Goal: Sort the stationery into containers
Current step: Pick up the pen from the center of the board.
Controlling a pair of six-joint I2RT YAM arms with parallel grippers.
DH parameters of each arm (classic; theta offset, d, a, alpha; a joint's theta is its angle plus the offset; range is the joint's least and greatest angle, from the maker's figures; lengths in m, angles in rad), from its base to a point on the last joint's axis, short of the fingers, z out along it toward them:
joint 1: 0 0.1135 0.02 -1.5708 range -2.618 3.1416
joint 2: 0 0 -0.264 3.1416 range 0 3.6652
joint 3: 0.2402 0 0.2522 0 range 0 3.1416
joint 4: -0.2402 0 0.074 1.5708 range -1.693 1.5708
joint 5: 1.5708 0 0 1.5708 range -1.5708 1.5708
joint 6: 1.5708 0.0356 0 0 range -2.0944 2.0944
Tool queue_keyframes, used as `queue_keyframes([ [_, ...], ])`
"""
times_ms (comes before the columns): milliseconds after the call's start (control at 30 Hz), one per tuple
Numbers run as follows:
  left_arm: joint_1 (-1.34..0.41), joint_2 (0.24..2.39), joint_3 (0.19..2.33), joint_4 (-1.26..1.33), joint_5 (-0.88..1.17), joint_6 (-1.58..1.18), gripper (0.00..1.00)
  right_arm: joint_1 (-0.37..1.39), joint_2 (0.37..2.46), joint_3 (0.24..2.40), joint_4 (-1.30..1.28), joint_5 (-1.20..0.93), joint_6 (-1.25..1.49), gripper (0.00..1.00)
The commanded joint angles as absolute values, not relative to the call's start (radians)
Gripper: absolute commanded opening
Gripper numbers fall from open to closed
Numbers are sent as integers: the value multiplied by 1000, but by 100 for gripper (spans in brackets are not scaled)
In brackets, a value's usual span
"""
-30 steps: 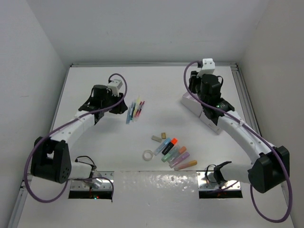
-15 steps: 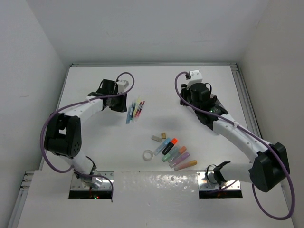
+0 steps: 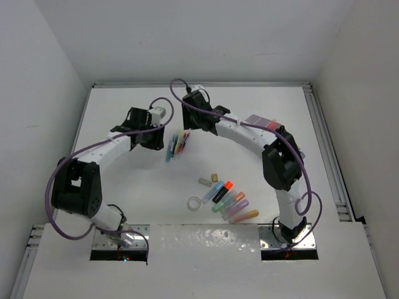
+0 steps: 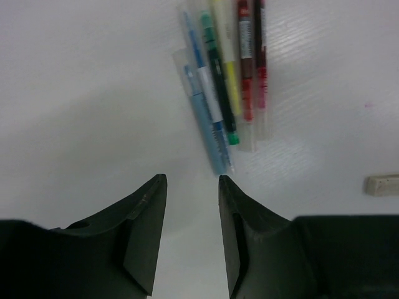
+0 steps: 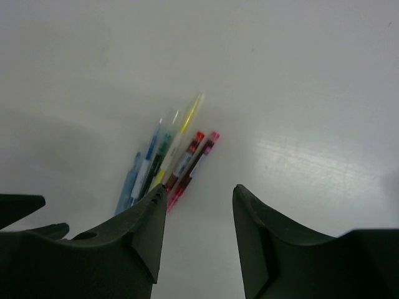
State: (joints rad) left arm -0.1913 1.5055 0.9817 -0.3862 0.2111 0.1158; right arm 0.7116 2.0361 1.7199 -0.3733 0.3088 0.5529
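Note:
Several thin coloured pens (image 3: 177, 142) lie side by side at the middle back of the table. They also show in the left wrist view (image 4: 219, 93) and the right wrist view (image 5: 167, 163). My left gripper (image 3: 156, 140) is open and empty just left of the pens (image 4: 191, 180). My right gripper (image 3: 190, 123) is open and empty above their far ends (image 5: 199, 193). Pastel highlighters (image 3: 229, 200), a clear tape ring (image 3: 195, 203) and two beige erasers (image 3: 206, 181) lie nearer the front. The lilac-white organizer (image 3: 260, 120) is mostly hidden under my right arm. No scissors show.
My right arm arches across the table from the front right to the pens. One eraser (image 4: 381, 184) shows at the right edge of the left wrist view. White walls close in the table on three sides.
My right arm has swung far to the left, from over the organizer to the pens. My left gripper has lowered slightly.

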Motion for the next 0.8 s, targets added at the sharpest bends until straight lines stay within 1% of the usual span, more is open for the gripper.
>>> queue_keyframes([
  [0,-233,1557,1000,-310,210,103,37,735,2002,1686,-398,311,624,46],
  [133,-232,1635,1032,-308,196,49,35,735,1886,1525,-331,356,630,47],
  [300,-270,1701,1032,-281,170,57,35,719,1783,1350,-282,408,633,47],
  [467,-299,1749,1048,-264,134,61,35,698,1712,1255,-282,422,658,47],
  [667,-299,1770,1049,-265,109,46,34,687,1661,1192,-287,446,658,47],
  [767,-305,1792,1046,-262,100,41,31,683,1637,1169,-288,463,658,47],
])
